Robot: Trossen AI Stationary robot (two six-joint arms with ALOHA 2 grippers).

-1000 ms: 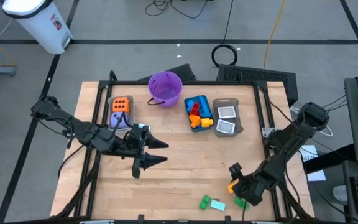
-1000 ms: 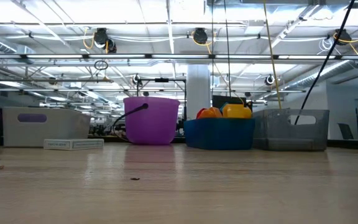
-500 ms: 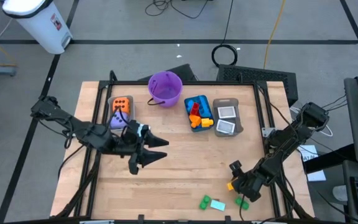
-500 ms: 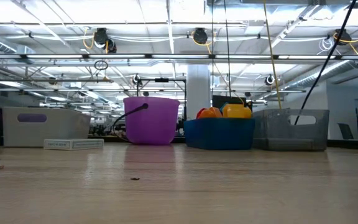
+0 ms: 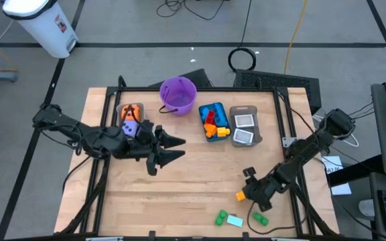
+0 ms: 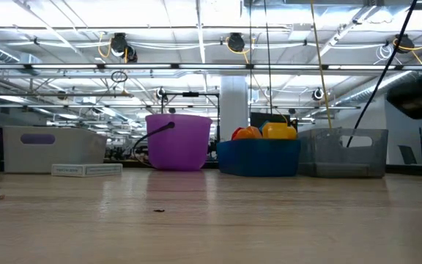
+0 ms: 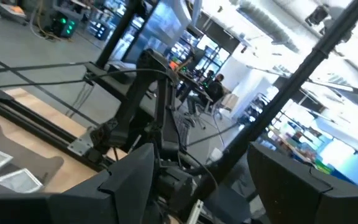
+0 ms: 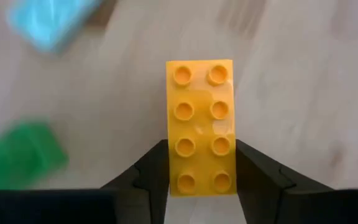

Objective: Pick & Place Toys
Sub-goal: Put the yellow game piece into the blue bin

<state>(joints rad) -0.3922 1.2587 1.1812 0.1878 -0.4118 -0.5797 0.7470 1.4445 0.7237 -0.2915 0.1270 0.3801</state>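
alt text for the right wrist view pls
The right pincer grips a yellow eight-stud brick by its long sides, above the wooden table. A green brick and a light blue brick lie blurred on the table beyond.

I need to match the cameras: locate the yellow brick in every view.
High view: yellow brick at the right gripper, near the table's front right.
Low view: not in it.
Left wrist view: not in it.
Right wrist view: centre, clamped between fingers.
Shared landmark: green brick nearby.
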